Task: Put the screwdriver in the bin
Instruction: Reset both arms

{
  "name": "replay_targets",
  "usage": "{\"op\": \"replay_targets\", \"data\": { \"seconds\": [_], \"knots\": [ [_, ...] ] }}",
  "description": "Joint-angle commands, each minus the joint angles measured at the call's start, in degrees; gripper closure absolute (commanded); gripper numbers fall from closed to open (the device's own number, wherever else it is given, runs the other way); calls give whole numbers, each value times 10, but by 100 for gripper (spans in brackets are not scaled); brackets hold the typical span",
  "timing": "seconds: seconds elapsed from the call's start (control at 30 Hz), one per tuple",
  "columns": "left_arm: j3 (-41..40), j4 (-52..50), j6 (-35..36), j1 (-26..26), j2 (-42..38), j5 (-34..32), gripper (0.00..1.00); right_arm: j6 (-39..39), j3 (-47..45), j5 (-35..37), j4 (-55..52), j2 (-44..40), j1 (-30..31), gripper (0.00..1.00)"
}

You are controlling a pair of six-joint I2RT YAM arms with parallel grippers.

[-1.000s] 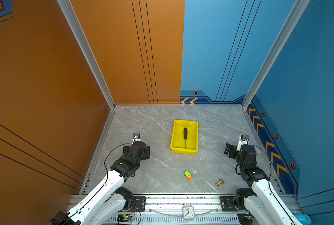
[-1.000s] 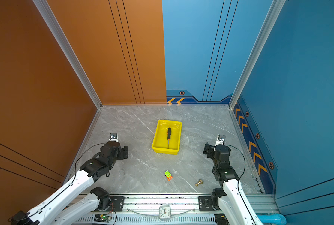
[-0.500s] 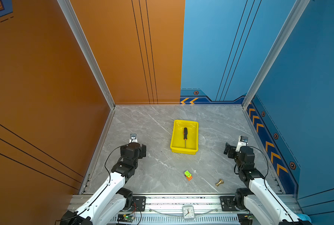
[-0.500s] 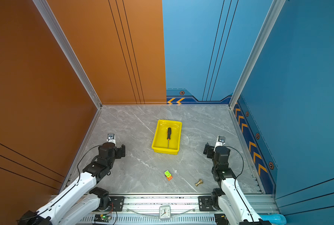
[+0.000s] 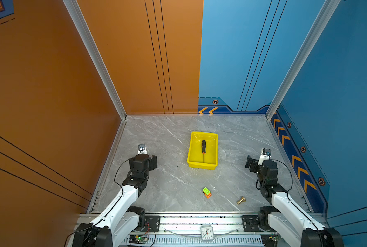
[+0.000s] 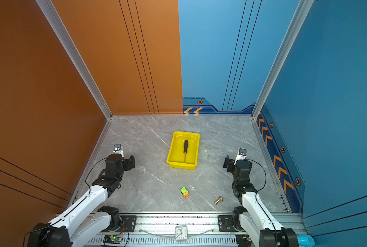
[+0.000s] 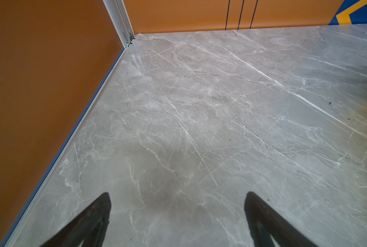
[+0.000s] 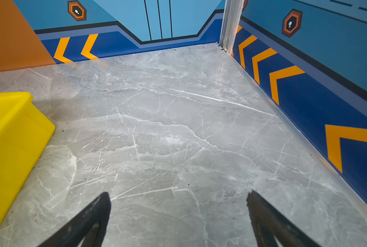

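The screwdriver (image 5: pixel 203 147) (image 6: pixel 185 147) is seen lying flat inside the bin (image 5: pixel 202 166) (image 6: pixel 180 166) in both top views. Its black handle is turned toward the back wall and its thin shaft is pointed at the tray's near wall. It is the yellow tray's only content, and the tray is set near the middle of the grey marble table (image 5: pixel 171 136).

The left gripper (image 7: pixel 177 193) is shown with its fingers spread wide over bare tabletop, nothing gripped between them. The right gripper (image 8: pixel 178 192) is likewise spread wide and empty, with a corner of the bin caught at the edge of its wrist view. Both are kept well apart from the tray, one at either side.

A small green-and-orange block (image 5: pixel 206 191) and a brass fitting (image 5: pixel 241 200) are left on the table nearer the robot's base.

Compared with a second earlier, the left arm has been drawn back and straightened toward its own side. The tray, screwdriver and loose items are unmoved.
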Motion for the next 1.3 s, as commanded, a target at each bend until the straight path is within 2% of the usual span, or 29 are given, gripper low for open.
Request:
{"op": "replay_targets", "data": {
  "seconds": [0.0, 0.27, 0.7, 1.07, 1.17, 1.27],
  "knots": [
    [-27, 80, 12, 11, 28, 19, 2, -9, -5, 11, 61, 24, -7, 0],
    [-22, 194, 27, 31, 120, 48, 2, -10, 15, 14, 147, 117, -19, 0],
    [46, 266, 44, 58, 250, 103, 2, -9, 61, 0, 291, 281, -18, 0],
    [57, 285, 56, 63, 273, 113, 2, -11, 53, 2, 364, 341, -17, 0],
    [42, 353, 58, 66, 305, 106, 2, -13, 59, 3, 365, 357, -15, 0],
    [42, 374, 59, 67, 326, 102, 2, -17, 65, 12, 362, 365, -10, 0]
  ]
}}
